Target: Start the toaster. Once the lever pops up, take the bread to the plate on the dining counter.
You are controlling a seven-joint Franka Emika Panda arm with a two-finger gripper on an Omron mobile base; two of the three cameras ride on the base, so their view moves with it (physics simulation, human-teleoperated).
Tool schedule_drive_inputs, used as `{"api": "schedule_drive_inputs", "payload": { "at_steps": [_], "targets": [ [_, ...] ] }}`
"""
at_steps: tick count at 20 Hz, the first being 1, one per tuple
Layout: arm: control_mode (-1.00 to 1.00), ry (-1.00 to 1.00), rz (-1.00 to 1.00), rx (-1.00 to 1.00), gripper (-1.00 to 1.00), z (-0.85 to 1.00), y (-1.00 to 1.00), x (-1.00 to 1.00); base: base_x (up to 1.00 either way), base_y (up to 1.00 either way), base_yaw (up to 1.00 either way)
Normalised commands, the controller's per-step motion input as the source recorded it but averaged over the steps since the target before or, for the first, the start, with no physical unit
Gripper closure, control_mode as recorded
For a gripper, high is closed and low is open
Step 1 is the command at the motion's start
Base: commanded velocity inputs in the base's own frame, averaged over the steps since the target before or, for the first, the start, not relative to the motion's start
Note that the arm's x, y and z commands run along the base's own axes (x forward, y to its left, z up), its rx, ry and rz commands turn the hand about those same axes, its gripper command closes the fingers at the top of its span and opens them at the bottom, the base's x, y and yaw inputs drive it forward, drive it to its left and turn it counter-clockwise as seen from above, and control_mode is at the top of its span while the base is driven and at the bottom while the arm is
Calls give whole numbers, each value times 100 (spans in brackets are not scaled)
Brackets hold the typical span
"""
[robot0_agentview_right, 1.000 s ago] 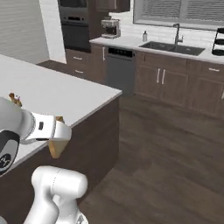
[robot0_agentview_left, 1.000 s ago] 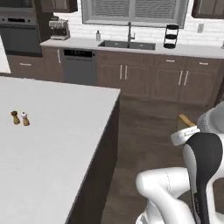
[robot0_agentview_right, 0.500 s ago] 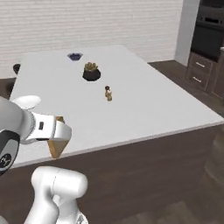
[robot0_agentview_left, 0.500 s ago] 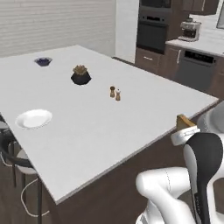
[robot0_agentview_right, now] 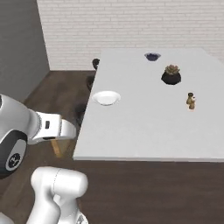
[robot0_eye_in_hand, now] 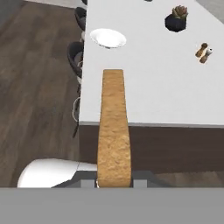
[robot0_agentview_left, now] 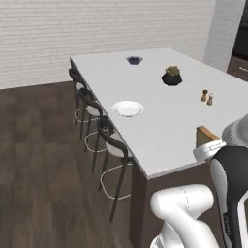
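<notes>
Closest to us, the gripper (robot0_eye_in_hand: 114, 183) is closed on the bread (robot0_eye_in_hand: 113, 131), which stands edge-on between the two finger tips and points away from the hand. In the left base view the same golden slice (robot0_agentview_left: 205, 136) shows beside the arm, just off the near end of the dining counter (robot0_agentview_left: 160, 126); it is not yet over the white top.

What has changed is mostly our own position. One second ago both base cameras looked toward the sink wall and the oven; half a second ago the island came into view at an angle; now the base faces along the dining counter toward the white brick wall. The things on the counter did not move, only the cameras turned with the base. The slice stays in the same place beside the arm through all three moments.

For the task, we judge that the toaster part is finished and the carrying step is near its end.

Farther on, the plate (robot0_agentview_left: 128, 108) lies near the stool-side edge, well apart from the bread. Beyond it are the two small shakers (robot0_agentview_left: 207, 97), then the dark pot plant (robot0_agentview_left: 172, 76), and last the small dark bowl (robot0_agentview_left: 134, 60).
</notes>
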Motion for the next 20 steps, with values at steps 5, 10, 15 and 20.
{"api": "schedule_drive_inputs", "payload": {
  "at_steps": [5, 10, 15, 20],
  "targets": [
    [100, 0, 0, 0, 100, 0, 0, 0, -11, 100, 3],
    [100, 0, 0, 0, 100, 0, 0, 0, 10, 100, -23],
    [100, 0, 0, 0, 100, 0, 0, 0, 88, 92, -65],
    [100, 0, 0, 0, 100, 0, 0, 0, 87, 93, -67]
  ]
}}
